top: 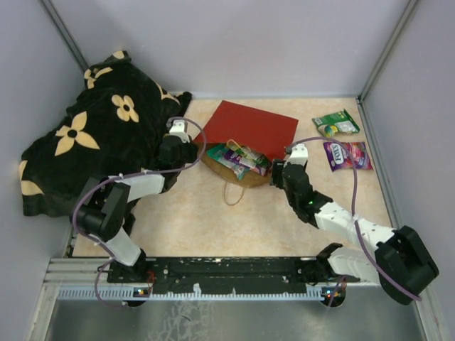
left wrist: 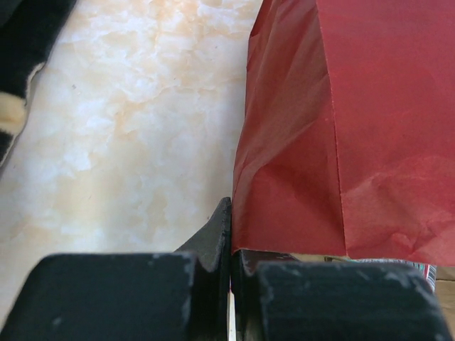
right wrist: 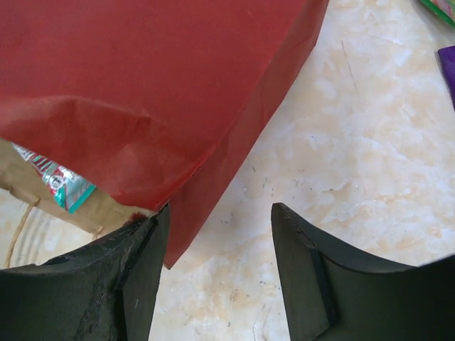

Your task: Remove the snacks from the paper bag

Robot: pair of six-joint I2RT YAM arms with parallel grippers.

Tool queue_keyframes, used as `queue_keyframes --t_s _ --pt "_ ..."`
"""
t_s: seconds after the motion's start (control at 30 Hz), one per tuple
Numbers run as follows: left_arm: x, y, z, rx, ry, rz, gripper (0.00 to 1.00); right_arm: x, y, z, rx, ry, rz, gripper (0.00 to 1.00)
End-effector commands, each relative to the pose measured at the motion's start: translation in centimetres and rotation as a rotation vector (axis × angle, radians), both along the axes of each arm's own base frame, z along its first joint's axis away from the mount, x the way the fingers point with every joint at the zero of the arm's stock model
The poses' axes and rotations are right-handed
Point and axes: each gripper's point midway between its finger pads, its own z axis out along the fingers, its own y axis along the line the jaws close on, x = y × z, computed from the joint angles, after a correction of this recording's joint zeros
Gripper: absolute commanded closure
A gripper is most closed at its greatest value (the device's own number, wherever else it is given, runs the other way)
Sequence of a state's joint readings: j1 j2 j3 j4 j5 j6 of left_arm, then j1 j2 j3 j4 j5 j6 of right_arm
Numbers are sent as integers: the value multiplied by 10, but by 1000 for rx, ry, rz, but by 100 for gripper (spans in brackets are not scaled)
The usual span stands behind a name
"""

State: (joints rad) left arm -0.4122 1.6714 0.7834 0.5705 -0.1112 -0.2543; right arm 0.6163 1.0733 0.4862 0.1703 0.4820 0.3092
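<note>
Lying flat mid-frame on the table (top: 185, 213), the paper bag (top: 252, 128) is pointing its mouth toward the lower edge of the top view. Several snacks (top: 238, 160) are poking out of that mouth, sitting between the two tools. A green packet (top: 336, 123) and a purple packet (top: 347, 155) are lying out at upper right.

Note: the left tool (left wrist: 231, 245) is pressing its jaws together at the bag's left edge; I cannot tell whether paper is being pinched. The right tool (right wrist: 220, 213) is standing wide, one finger touching the bag's right mouth corner, so the snacks are lying to its left. The red top panel is hiding the count inside.
</note>
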Motion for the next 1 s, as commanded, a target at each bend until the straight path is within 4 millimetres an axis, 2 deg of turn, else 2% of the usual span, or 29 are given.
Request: queue_keyframes --t_s 0.0,0.23,0.43,0.53,0.67,0.7,0.73,0.77,0.87,0.97 --pt "-20 24 -12 -32 87 143 100 21 1 28 22 -108 -66 43" --pt "-51 24 -22 -107 102 232 100 49 1 32 -7 -131 -83 64" --pt "-56 11 -28 -116 128 247 100 89 13 46 35 -128 21 67" --pt "-48 1 -25 -123 131 237 100 115 15 40 15 -88 43 67" --pt "-23 -11 -12 -106 113 241 100 156 10 35 58 -55 63 66" --pt "-17 -13 -11 -96 109 247 100 166 10 40 59 -59 67 66" --pt "-11 -13 -14 -79 110 257 100 175 11 29 51 -31 73 66" --pt "-5 -13 -12 -71 103 271 100 184 12 29 50 -25 81 66" --pt "8 -12 -7 -51 88 308 100 207 19 36 54 -22 110 65" --pt "12 -11 -2 -39 77 320 100 216 28 34 61 6 146 63"
